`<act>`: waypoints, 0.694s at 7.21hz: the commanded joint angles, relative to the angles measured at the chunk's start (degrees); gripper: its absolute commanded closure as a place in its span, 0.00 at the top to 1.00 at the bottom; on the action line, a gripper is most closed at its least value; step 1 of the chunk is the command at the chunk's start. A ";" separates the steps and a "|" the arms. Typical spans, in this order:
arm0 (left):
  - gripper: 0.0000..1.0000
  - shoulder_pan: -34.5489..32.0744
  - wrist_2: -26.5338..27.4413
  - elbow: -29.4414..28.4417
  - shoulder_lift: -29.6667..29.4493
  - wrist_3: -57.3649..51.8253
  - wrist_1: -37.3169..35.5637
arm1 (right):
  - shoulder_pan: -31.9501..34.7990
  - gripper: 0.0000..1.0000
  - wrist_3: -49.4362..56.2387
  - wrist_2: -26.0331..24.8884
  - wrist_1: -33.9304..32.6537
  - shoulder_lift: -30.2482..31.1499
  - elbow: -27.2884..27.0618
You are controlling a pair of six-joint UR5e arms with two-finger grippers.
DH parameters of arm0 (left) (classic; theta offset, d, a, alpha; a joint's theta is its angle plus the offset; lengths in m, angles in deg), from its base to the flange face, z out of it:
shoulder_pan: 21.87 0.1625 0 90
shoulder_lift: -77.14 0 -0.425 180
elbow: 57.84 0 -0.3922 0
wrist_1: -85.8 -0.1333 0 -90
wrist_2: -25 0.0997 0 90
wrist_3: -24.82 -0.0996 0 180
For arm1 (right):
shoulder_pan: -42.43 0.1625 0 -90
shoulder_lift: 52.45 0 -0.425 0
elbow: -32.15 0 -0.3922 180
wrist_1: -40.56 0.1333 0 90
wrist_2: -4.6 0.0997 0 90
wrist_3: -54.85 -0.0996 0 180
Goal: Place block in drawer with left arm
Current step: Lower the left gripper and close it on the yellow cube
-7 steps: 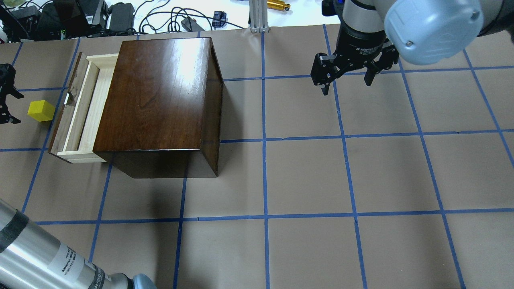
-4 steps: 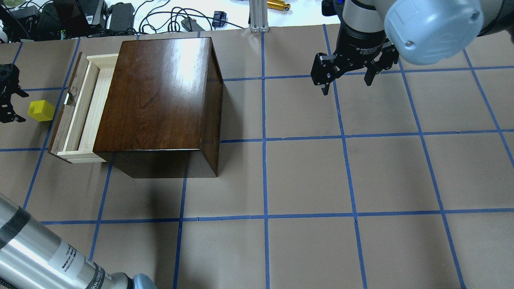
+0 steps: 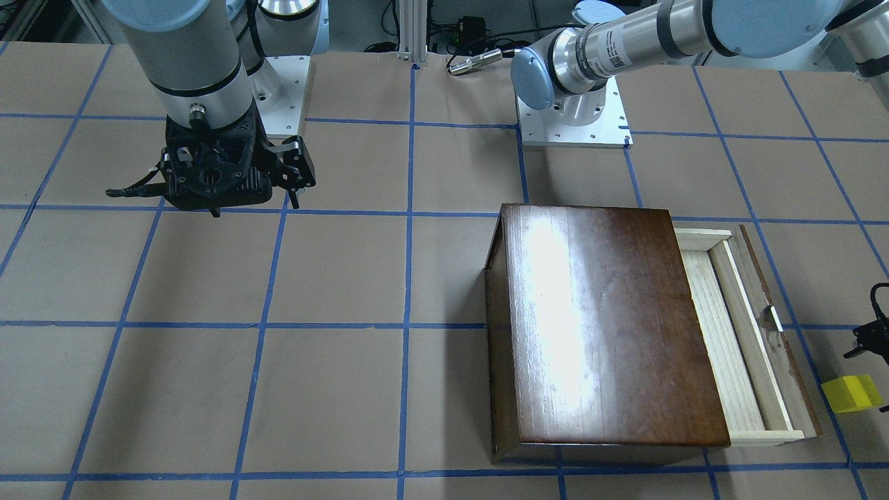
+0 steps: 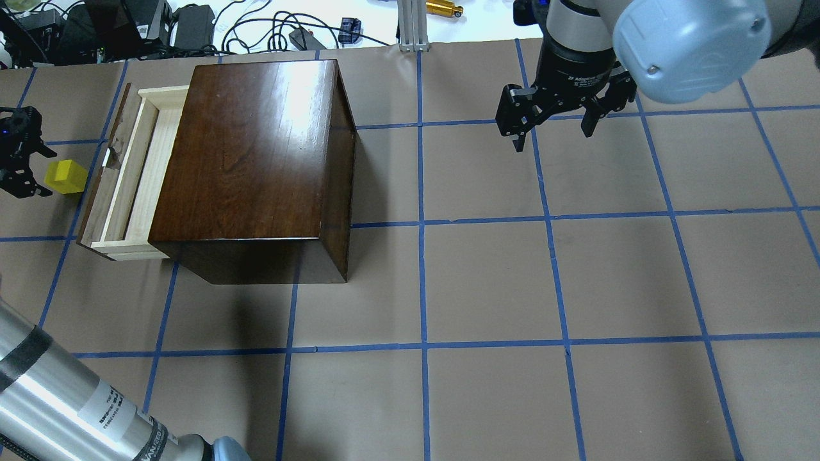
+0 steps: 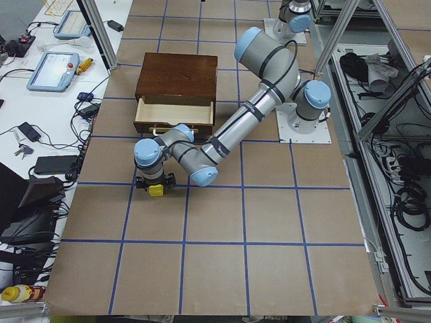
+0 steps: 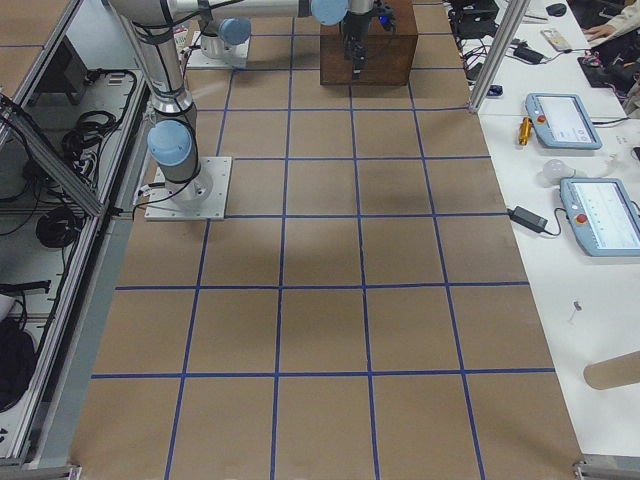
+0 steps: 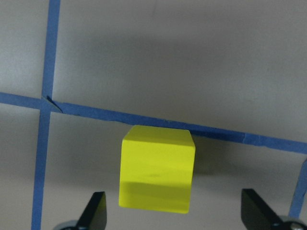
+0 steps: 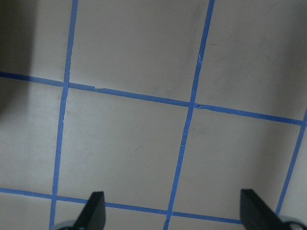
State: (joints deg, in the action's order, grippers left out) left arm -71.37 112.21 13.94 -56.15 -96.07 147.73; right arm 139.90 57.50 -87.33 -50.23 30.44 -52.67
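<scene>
The yellow block (image 4: 66,177) lies on the brown paper just left of the drawer's front panel; it also shows in the front-facing view (image 3: 851,394) and the exterior left view (image 5: 156,190). The drawer (image 4: 138,173) is pulled out of the dark-brown box (image 4: 250,160) and its pale tray is empty. My left gripper (image 4: 29,171) is open and low at the block. In the left wrist view the block (image 7: 157,167) sits just ahead of the open gripper (image 7: 175,213), its near edge between the fingertips (image 7: 96,211), touching neither. My right gripper (image 4: 552,136) is open and empty, far to the right.
The box stands at the table's back left. Cables, power bricks and a post (image 4: 410,25) line the far edge. In the right wrist view the open right gripper (image 8: 173,215) hangs over bare paper with blue tape lines.
My left gripper has moved in toward the block, so its open fingertips now reach the block's near side. The block, drawer and right arm have not moved.
</scene>
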 commanded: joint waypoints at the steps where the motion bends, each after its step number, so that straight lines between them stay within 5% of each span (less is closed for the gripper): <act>1: 1.00 -0.50 -0.19 0.02 -0.65 0.04 -0.67 | 0.00 1.00 -0.02 0.00 0.00 0.00 0.00; 5: 1.00 -0.68 -0.81 0.11 -2.06 -0.05 -1.63 | 0.00 1.00 0.07 0.00 0.00 0.00 0.00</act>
State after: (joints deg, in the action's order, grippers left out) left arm -72.03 111.55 13.99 -57.95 -96.11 146.54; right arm 139.90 57.53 -87.33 -50.23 30.43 -52.67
